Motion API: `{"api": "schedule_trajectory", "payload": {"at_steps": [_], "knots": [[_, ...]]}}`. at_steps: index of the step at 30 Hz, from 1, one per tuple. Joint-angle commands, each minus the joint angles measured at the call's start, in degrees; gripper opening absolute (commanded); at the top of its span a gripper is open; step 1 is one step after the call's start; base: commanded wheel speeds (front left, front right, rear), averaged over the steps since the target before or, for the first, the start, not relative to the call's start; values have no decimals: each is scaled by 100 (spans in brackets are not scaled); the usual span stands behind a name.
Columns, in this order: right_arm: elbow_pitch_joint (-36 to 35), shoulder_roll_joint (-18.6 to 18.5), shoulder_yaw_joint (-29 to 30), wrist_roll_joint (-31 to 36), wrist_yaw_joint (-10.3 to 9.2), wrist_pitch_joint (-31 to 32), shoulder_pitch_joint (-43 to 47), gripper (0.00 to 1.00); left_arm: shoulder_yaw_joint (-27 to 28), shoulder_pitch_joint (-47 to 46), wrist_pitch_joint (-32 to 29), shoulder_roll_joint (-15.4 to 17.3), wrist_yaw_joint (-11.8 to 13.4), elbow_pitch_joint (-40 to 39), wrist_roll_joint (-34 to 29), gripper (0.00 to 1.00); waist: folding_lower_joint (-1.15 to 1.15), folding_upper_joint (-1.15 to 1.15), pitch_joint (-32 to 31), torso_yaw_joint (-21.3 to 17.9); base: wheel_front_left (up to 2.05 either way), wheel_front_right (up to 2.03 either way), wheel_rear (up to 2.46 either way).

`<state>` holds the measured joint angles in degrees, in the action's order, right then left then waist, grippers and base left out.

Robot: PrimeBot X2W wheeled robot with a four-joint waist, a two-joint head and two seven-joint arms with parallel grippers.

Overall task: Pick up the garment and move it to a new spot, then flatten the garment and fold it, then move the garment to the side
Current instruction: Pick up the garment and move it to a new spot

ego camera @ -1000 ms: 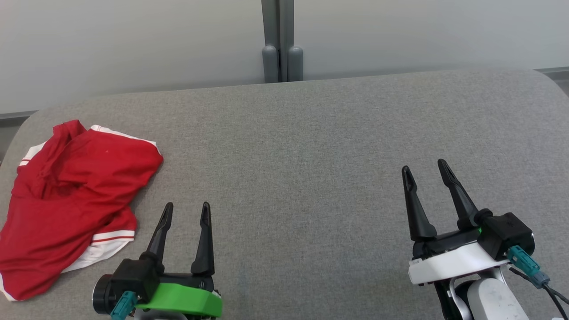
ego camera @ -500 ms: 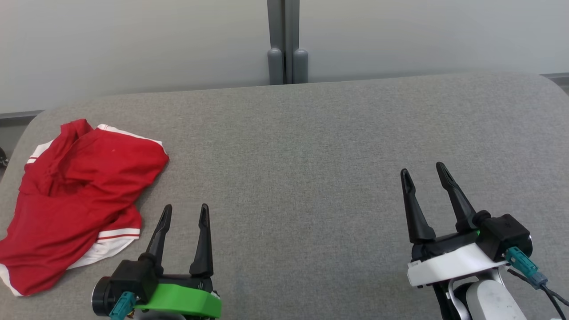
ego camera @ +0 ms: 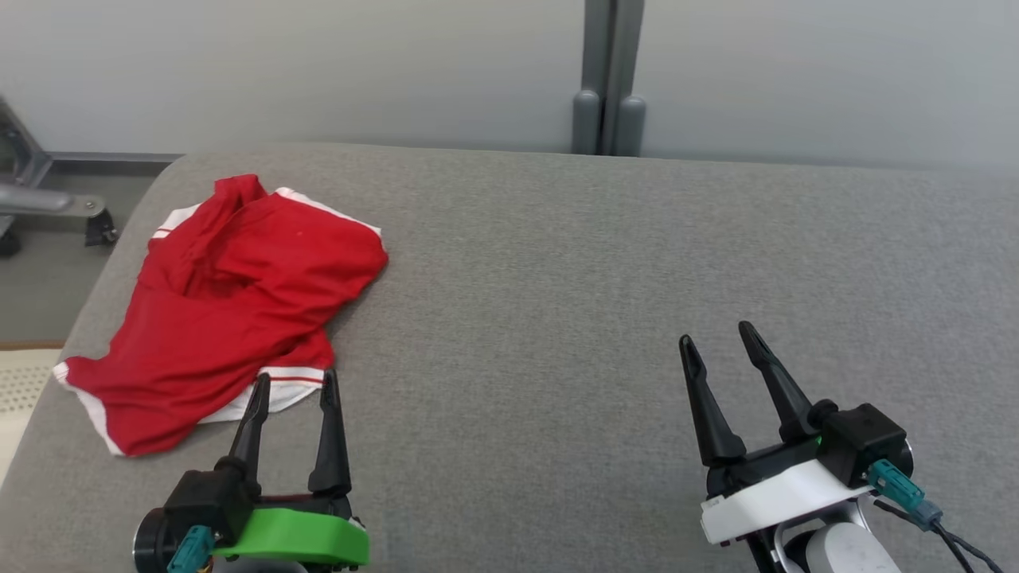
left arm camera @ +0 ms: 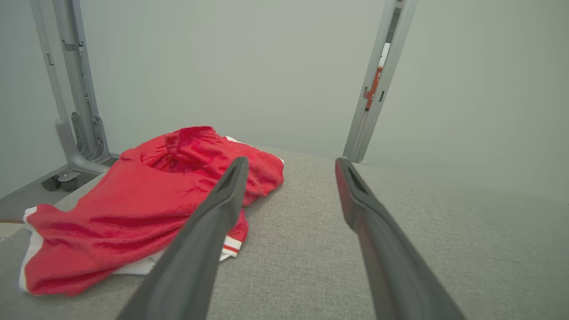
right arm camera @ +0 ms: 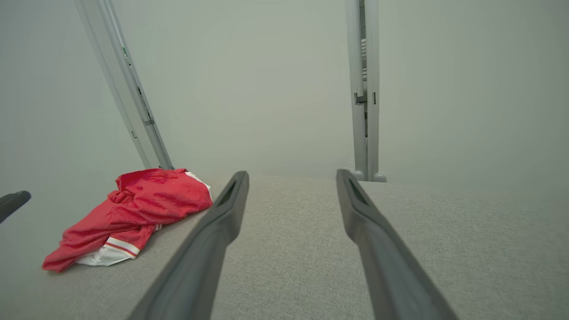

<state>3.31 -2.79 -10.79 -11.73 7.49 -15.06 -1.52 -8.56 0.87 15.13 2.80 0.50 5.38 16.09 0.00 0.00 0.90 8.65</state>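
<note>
Grey padded surface stretching wide | red garment lying far-left, hem just ahead-left of left gripper, the nearer one | right gripper hovering well apart | both gaping, gripping nothing

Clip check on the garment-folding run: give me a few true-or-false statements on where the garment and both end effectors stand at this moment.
1. The red garment lies crumpled on the grey padded surface. True.
2. The left end effector is shut on the garment. False: its fingers stand apart and grip nothing, with the tips close by the garment's white hem.
3. The right end effector is open over bare surface. True.
4. The garment lies nearer the right end effector. False: it lies by the left one, well away from the right.
5. The garment is already folded flat. False: it is bunched and creased.
</note>
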Motion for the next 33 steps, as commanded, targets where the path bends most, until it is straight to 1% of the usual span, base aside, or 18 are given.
{"api": "schedule_trajectory", "payload": {"at_steps": [1, 11, 18, 25, 29, 33], "knots": [[21, -18, -26, -38, -1, -18, 44, 100, 50, 115, 5, 17, -17, 2, -62, 100, 0, 0, -78, 495, 0, 0, 0], [118, -19, -244, -190, -1, -18, 30, 100, 304, 224, 4, 16, -68, 7, -140, 100, 0, 0, -189, 1348, 0, 0, 0], [158, -20, -413, -270, -1, -19, 35, 100, 385, 263, 4, 15, -90, -23, -176, 100, 0, 0, -227, 1746, 0, 0, 0], [189, -20, -459, -296, -1, -19, 16, 100, 409, 306, 4, 15, -104, -34, -191, 100, 0, 0, -222, 1873, 0, 0, 0], [204, -19, -493, -310, -1, -19, 3, 100, 432, 307, 4, 15, -78, -54, -203, 100, 0, 0, -218, 1851, 0, 0, 0], [215, -19, -510, -290, -1, -19, -26, 100, 453, 248, 4, 15, -123, -40, -238, 100, 0, 0, -170, 1764, 0, 0, 0]]}}
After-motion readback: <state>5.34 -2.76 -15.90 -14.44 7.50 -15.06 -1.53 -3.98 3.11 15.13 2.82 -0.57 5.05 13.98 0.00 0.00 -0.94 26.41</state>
